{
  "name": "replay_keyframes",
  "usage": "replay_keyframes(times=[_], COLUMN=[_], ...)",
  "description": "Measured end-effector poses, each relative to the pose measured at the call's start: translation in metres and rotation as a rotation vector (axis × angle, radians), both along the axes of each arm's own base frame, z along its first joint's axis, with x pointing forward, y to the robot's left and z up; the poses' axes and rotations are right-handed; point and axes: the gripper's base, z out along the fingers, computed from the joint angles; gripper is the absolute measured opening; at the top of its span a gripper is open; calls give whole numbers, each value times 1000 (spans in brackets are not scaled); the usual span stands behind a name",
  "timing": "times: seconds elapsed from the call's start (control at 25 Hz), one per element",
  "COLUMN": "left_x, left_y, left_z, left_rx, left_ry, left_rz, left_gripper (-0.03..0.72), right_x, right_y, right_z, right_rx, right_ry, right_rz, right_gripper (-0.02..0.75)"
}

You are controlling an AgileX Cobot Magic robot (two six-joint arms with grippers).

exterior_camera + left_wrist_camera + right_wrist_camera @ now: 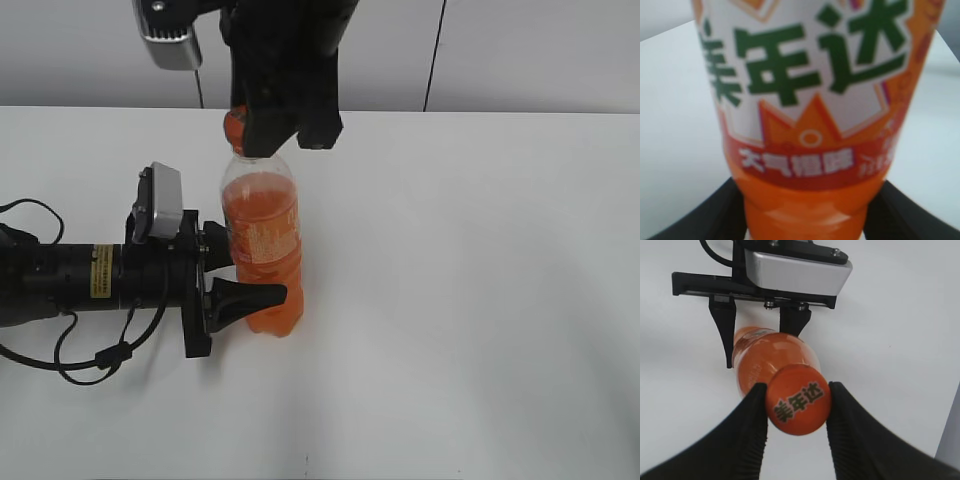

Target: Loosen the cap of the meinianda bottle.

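Observation:
The meinianda bottle [262,250] stands upright on the white table, full of orange drink. My left gripper [240,285] is shut on its lower body from the left. In the left wrist view the bottle's label [810,95] fills the frame between the two black fingers [805,215]. My right gripper [262,125] comes down from above and is shut on the orange cap [236,128]. In the right wrist view the cap [798,399] sits pinched between the two ribbed black fingers [796,407], with the bottle [767,357] below it.
The white table [470,280] spreads out to the right of and in front of the bottle. A grey wall stands behind its far edge. The left arm and its cables [70,350] lie on the table's left side.

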Motion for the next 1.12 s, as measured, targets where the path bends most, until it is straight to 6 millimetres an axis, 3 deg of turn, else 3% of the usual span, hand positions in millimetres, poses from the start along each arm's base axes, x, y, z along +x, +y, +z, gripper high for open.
replay_keyframes(times=[0.36, 0.52, 0.84, 1.12], left_x=[0, 0, 0, 0], left_y=[0, 0, 0, 0], left_z=[0, 0, 0, 0], left_rx=[0, 0, 0, 1], left_ry=[3, 3, 3, 3], left_rz=[2, 2, 2, 2], left_gripper=[394, 394, 394, 394], right_x=[-7, -14, -31, -25], right_y=[-6, -13, -38, -68], right_z=[18, 37, 81, 102], right_rx=[36, 90, 240, 343], right_ry=[-18, -6, 65, 85], right_rz=[-11, -107, -511, -842], right_gripper=[278, 278, 278, 277])
